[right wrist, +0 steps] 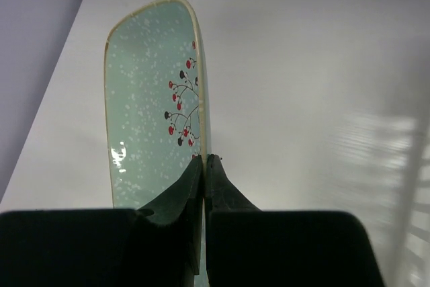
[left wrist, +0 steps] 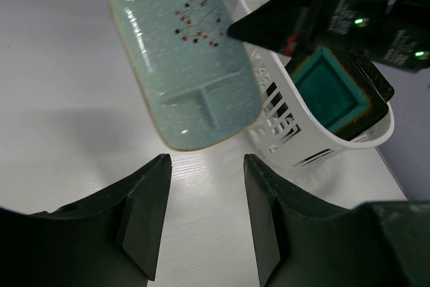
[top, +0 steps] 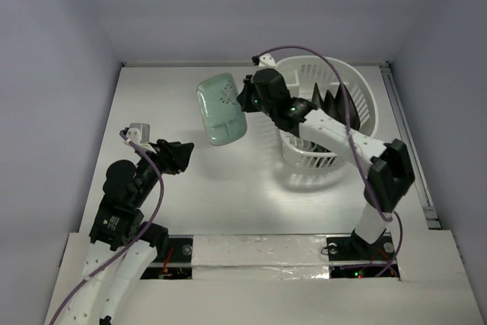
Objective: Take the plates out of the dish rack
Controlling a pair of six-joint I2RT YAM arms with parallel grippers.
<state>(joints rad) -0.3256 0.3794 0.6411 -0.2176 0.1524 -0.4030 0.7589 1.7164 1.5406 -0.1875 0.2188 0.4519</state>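
Right pincer (right wrist: 203, 163): clenched on the rim of the green plate (top: 222, 109), fingertips pinched together with the thin edge between them. A rim grip fits a plate that stood on edge in a slot, where only the rim could be reached.

Green plate: out of the basket (top: 358, 85), just beside its left wall. It is carried tilted, with the speckled face and berry sprig turned toward the left arm. It looks clear of the desk (top: 228, 203), though no view shows the gap for certain.

Left pincer (left wrist: 206, 162): released, jaws partly apart with nothing between them. It hovers low over the left side of the desk and points at the plate's face. Likely waiting to take a handover or simply parked out of the way; cannot tell which.

Basket contents: a dark-rimmed plate with a teal centre (left wrist: 329, 89) leans inside against the near wall. The top view shows more dark plate edges (top: 335, 104) upright behind the right arm; count unclear.

Judgement: first plate in transit, the rest not yet unloaded.
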